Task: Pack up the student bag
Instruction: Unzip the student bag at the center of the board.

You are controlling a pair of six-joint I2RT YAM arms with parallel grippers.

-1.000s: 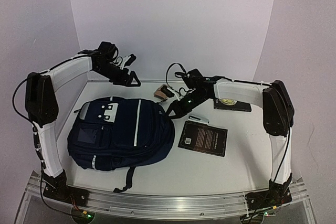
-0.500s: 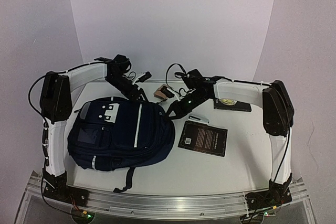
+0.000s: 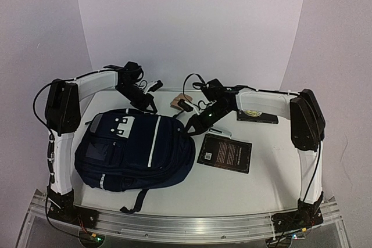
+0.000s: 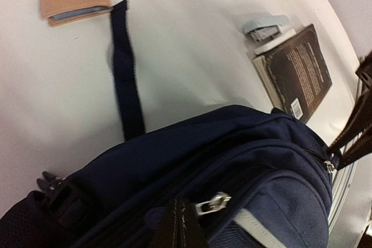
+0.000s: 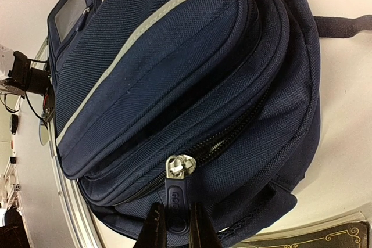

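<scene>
**A:** What's changed around the bag [image 3: 133,152]?

**B:** The bag lies flat on the tabletop [image 3: 244,193], near-left. A second ago the left tool [image 4: 181,227] hung wide open beyond the bag's far edge. It has since dropped onto that edge and closed completely.

**A:** Closed on what?

**B:** It presses into the fabric beside a silver slider [image 4: 212,203]. I can't tell whether anything is pinched.

**A:** And the right tool [image 5: 174,227]?

**B:** At the bag's far right corner, narrow, clamped on the black zip pull [image 5: 176,198].

**A:** So, progress?

**B:** Early, I'd say. They look set to open the zip. The book [image 3: 225,153] sits right of the bag, and the tan wallet [image 3: 180,101] lies beyond it. Both are unpacked.
</scene>
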